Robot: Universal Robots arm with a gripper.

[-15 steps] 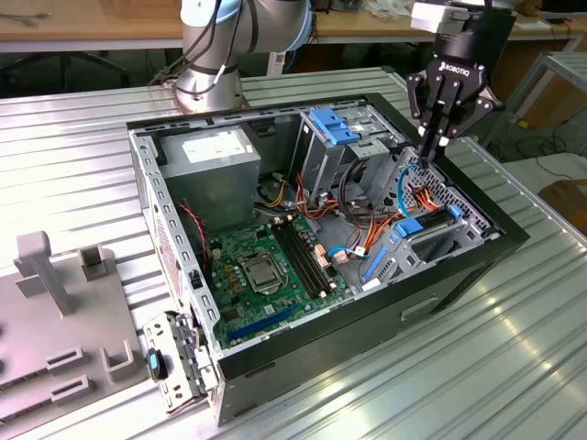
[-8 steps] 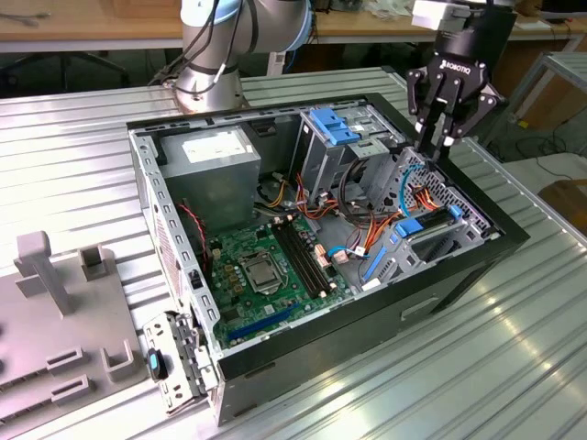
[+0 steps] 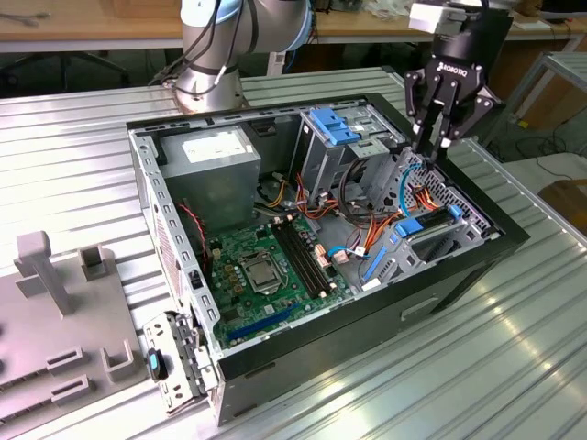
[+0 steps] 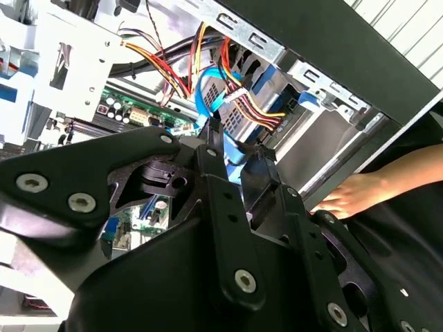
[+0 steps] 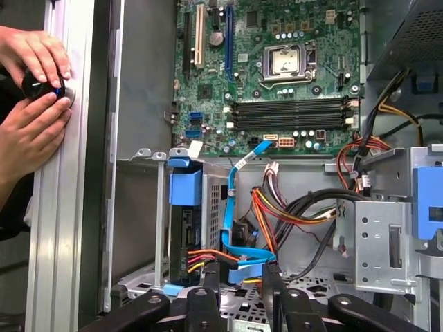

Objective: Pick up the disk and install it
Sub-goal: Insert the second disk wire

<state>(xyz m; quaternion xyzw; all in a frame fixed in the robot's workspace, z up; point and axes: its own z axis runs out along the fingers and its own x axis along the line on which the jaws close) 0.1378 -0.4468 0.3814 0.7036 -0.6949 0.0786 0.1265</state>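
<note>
The disk (image 3: 431,235) sits in the drive bay at the front of the open computer case (image 3: 459,275), dark, with blue side rails. In the first wrist view the disk (image 5: 188,232) stands edge-on in the bay, with a blue rail above it and orange, yellow and blue cables at its end. My gripper (image 3: 433,145) hangs just above the bay on the exterior view's right, open and holding nothing. In the first wrist view my gripper (image 5: 239,275) straddles the blue data cable (image 5: 232,228) beside the disk. The second wrist view shows my gripper (image 4: 235,166) over the same cable bundle.
The case holds a green motherboard (image 3: 266,266), a grey power-supply box (image 3: 220,170) and a metal cage with a blue tab (image 3: 337,128). A person's hands (image 5: 34,90) hold a black knob outside the case wall. A grey fixture (image 3: 55,312) stands at the exterior view's left.
</note>
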